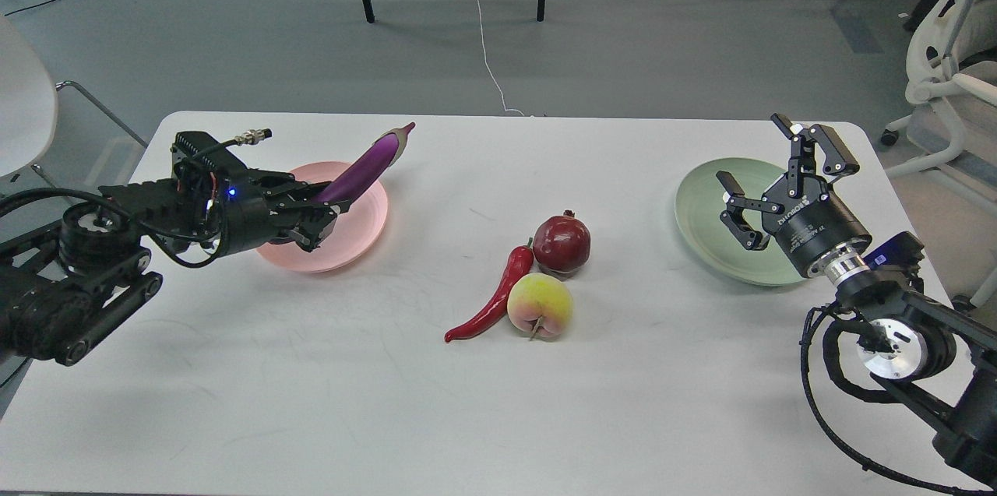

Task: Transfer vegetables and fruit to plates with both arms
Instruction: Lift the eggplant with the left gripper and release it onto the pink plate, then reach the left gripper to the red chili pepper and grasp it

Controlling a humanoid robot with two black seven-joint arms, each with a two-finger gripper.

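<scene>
Over the pink plate [354,243], the left gripper [323,208] clamped the eggplant [366,165], its cap tilted up beyond the far rim. Right of that plate lay chili [491,297], pomegranate [562,243] and peach [540,305]. Farther right, the right gripper [767,173] hung spread, holding nothing, over the green plate [701,223].

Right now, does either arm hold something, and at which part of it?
The left gripper holds the eggplant by its lower, blunt end, above the pink plate. The right gripper is open and holds nothing.
</scene>
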